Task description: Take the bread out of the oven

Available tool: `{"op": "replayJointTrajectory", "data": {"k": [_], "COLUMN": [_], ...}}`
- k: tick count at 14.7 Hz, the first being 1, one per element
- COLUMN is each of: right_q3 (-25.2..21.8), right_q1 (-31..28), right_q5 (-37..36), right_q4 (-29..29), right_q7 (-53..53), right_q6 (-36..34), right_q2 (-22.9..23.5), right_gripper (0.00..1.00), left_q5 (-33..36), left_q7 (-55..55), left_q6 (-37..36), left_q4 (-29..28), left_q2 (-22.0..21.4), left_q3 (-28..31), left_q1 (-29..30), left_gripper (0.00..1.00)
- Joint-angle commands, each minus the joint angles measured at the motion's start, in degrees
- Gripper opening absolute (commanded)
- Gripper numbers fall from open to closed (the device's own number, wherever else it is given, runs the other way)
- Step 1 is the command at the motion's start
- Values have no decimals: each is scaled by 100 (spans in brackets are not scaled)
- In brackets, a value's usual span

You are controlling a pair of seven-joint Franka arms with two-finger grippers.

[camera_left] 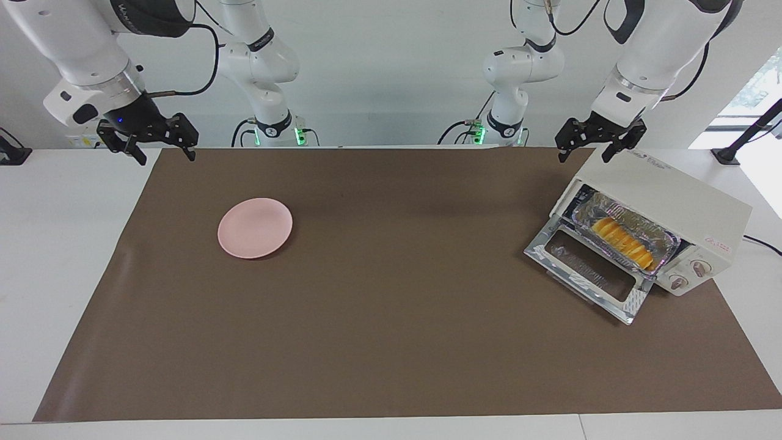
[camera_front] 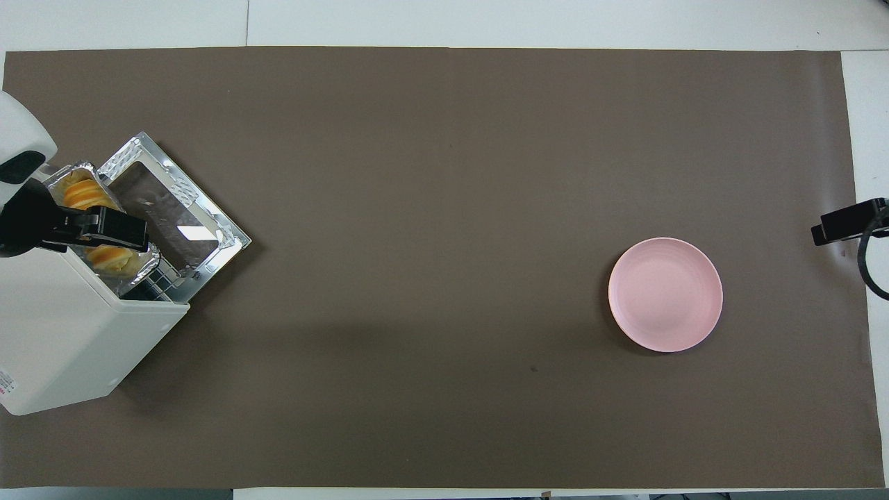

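Note:
The cream-white oven (camera_left: 666, 195) stands at the left arm's end of the table with its glass door (camera_left: 589, 269) dropped open. A shiny foil tray (camera_left: 663, 244) sticks partly out of its mouth. The yellow-orange ridged bread (camera_left: 623, 240) lies in the tray. My left gripper (camera_left: 585, 154) is open and empty, raised over the oven's mouth and clear of it. In the overhead view it (camera_front: 104, 232) covers part of the bread (camera_front: 82, 194). My right gripper (camera_left: 166, 156) is open and empty, waiting over the middle of the mat's edge at the right arm's end.
A pink plate (camera_left: 255, 227) lies empty on the brown mat (camera_left: 391, 342), toward the right arm's end; it also shows in the overhead view (camera_front: 665, 294). The oven's open door reaches out over the mat toward the table's middle. A black stand (camera_left: 742, 143) is beside the oven.

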Motion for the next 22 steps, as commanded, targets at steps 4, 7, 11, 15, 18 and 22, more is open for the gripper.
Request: {"op": "replayJointTrajectory", "data": {"k": [4,7,11,15,18,22], "right_q3": [48,48,48,48,48,48], "right_q1": [-63,-63,-63,-63,-63,-63], "right_q5": [98,98,98,98,98,98], "right_q4": [-130,-130,-130,-130,-130,-130], "right_q7": [45,45,45,45,45,45], "right_q6": [-22,-22,-14,-22,-22,-22], "right_q2": [-120,-120,-120,-120,-120,-120], "right_gripper": [100,100,100,100,100,100], "left_q5": [-89,-45,26,604,1045,1238], "left_q7": [9,-60,-1130,-1702,-2293,-2504], "left_q6": [66,119,698,1312,2023,3140], "left_q4": [-116,-151,-108,-63,-325,-1274], "left_q2": [-105,-113,18,702,1108,1152], "left_q3": [34,43,43,104,96,104], "left_q1": [-46,-46,42,147,156,323], "left_gripper": [100,100,100,100,100,100]}}
